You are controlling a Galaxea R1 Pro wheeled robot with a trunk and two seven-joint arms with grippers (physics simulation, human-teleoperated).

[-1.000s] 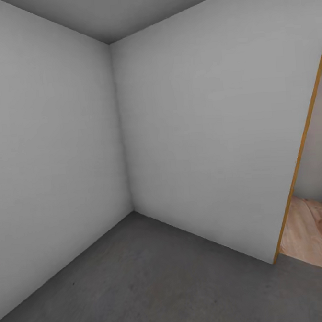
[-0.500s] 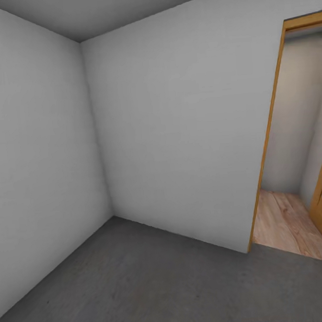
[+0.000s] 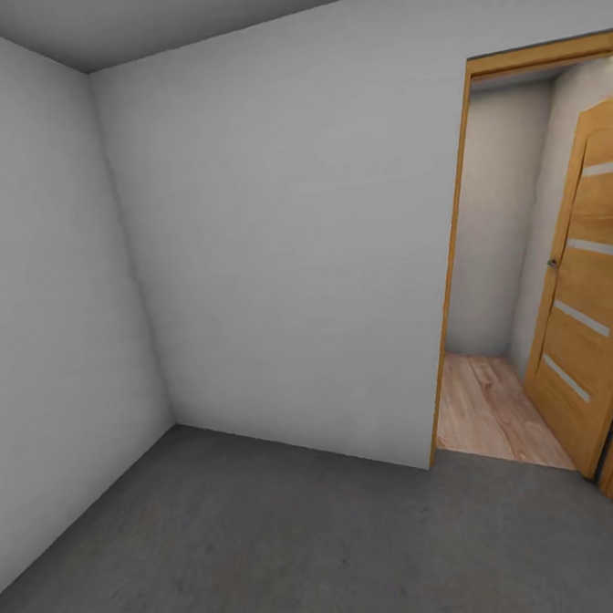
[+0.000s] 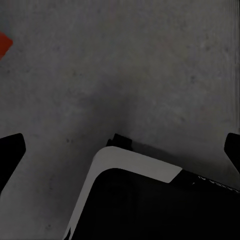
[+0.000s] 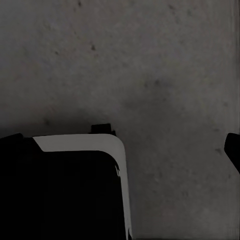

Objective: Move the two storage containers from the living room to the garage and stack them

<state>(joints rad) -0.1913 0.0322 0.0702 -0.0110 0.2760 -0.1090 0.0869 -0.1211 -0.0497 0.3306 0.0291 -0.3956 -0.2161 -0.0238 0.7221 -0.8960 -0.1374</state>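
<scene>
Head view: facing a bare corner of the garage [image 3: 273, 226], plain white walls meeting the dark grey floor [image 3: 296, 545]; off to the right, an open doorway [image 3: 487, 266] with a wooden door [image 3: 585, 296] swung aside, light wood planks [image 3: 488, 413] beyond, presumably the way to the living room; judged a travelling moment, heading out for a container or turning away from one set down; no telling which from here; door's upper part cut by the frame's right side, and a pale strip beside it too cropped to name.

Left wrist view: looking straight down at rough grey concrete; a sliver of orange-red [image 4: 4, 45] at the frame's edge, likely a corner of a storage container resting on the floor, though too little visible to be sure; two dark finger tips [image 4: 10, 152] at opposite edges, spread wide apart with bare floor between, holding nothing; a black-and-white part of the robot's body [image 4: 145, 200] hiding the ground beneath.

Right wrist view: same concrete; one dark finger tip [image 5: 233, 150] at one edge, a dark tip barely told apart from the black robot body [image 5: 65, 190] at the other; apparently spread wide, nothing held.
</scene>
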